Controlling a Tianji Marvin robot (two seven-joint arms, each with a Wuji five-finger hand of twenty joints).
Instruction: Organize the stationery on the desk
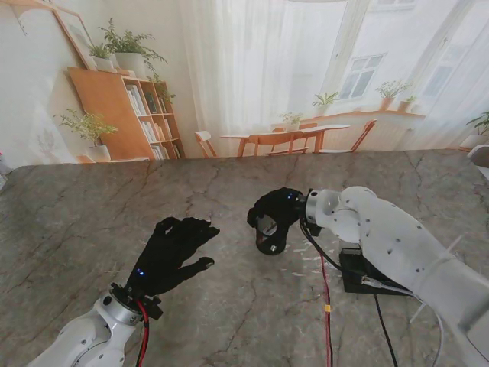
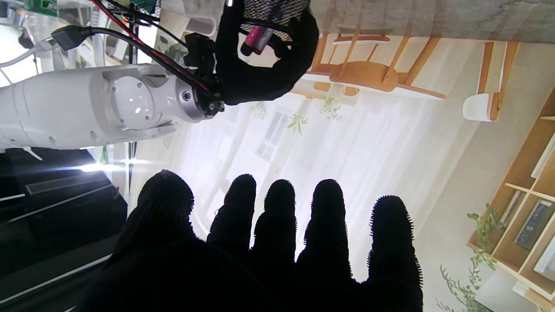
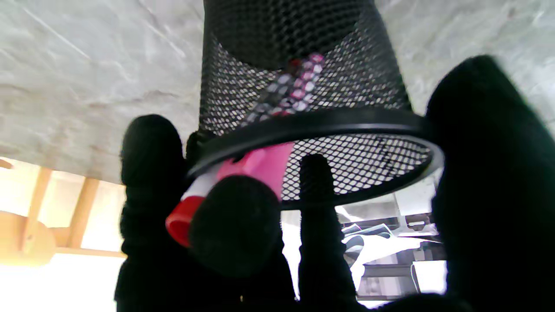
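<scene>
The right hand [image 1: 276,212] grips the rim of a mesh pen cup [image 3: 303,95] standing on the table [image 1: 76,222], a pink marker [image 3: 256,167] poking out. The cup looks light, stiff and easily tipped; the rim seems best. Beside the cup, the left hand [image 1: 170,252] hovers, fingers spread, empty.

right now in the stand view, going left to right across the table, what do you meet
left hand → right hand, over the black mesh pen cup → black box partly under the right arm
</scene>
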